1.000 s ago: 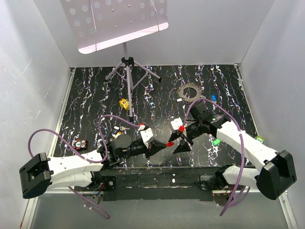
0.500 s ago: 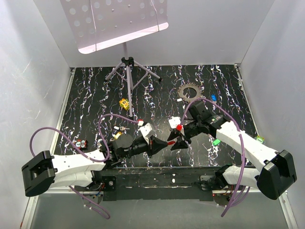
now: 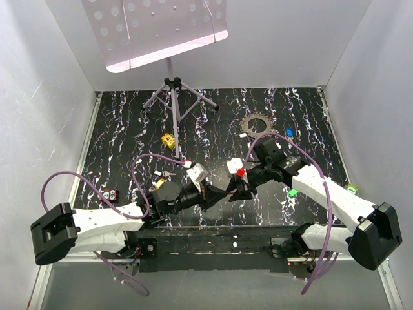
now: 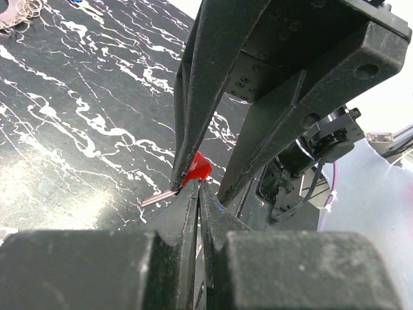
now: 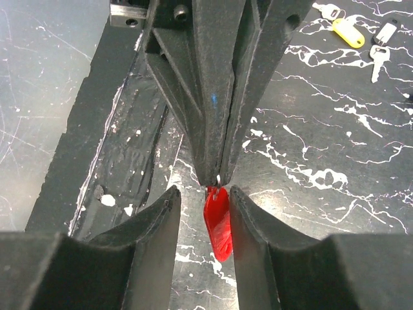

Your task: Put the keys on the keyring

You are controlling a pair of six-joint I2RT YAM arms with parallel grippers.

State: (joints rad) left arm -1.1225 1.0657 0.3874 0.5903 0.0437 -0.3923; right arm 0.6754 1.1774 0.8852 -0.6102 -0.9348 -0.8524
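Note:
My left gripper (image 3: 224,193) is shut on a red-headed key (image 3: 230,191) and holds it above the table. In the right wrist view the red head (image 5: 218,223) hangs from the shut left tips, where a thin silver wire loop (image 5: 219,177) shows. My right gripper (image 5: 205,213) is open, with one finger on each side of the red head. In the left wrist view the key (image 4: 197,172) sits at my left gripper's (image 4: 199,188) tips, its metal blade pointing left. Other keys lie on the table: green (image 3: 293,192), blue (image 3: 290,133), and a small cluster (image 3: 164,174).
A metal sprocket (image 3: 257,124) lies at the back right. A music stand's tripod (image 3: 174,90) stands at the back. A yellow dotted block (image 3: 168,139) lies near it. More small items lie at the far left (image 3: 110,194) and right edge (image 3: 352,188). A yellow-tagged key (image 5: 348,32) shows in the right wrist view.
The right gripper has closed in on the left. The left held the red key almost still; the right moved slightly left, and its open fingers now straddle the key's head.

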